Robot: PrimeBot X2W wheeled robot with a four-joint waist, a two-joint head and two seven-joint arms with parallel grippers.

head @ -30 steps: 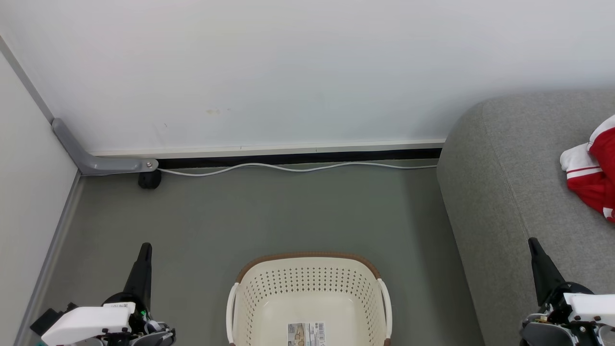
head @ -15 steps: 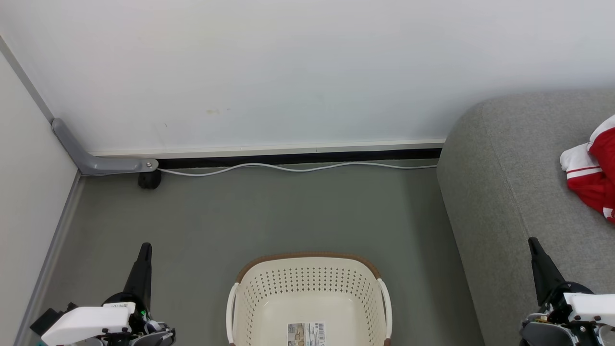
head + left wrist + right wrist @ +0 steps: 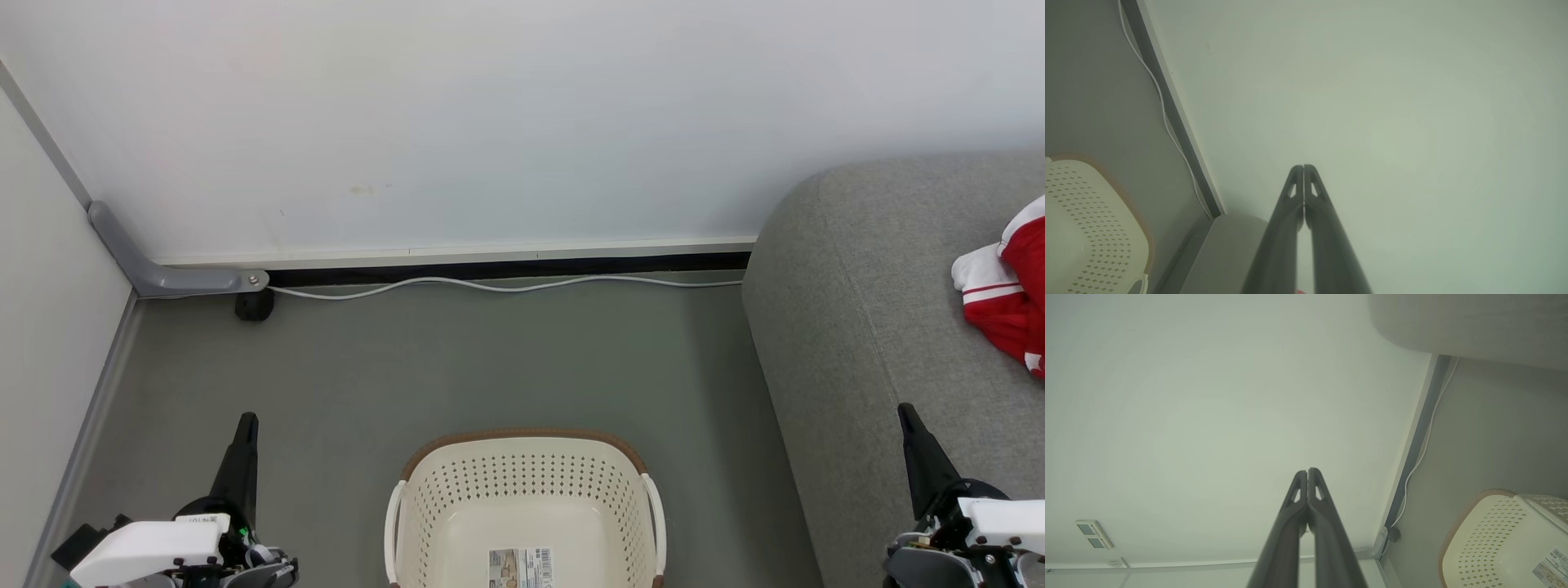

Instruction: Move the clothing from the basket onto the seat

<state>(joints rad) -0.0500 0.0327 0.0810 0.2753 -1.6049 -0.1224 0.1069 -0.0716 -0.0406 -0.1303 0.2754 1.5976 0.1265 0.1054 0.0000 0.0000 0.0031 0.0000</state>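
Red clothing [image 3: 1012, 314] lies on the grey seat [image 3: 865, 327], ahead of the right jaws and well apart from them. The basket [image 3: 522, 478] sits on the floor [image 3: 490, 367] between the left jaws and the right jaws. Both pairs are pressed together.

The grey floor [image 3: 457, 359] carried the cream basket [image 3: 522, 434], a white cable [image 3: 490, 286] along the wall [image 3: 490, 122], and the grey seat [image 3: 882, 269]; red clothing [image 3: 1008, 302] lay on that seat.
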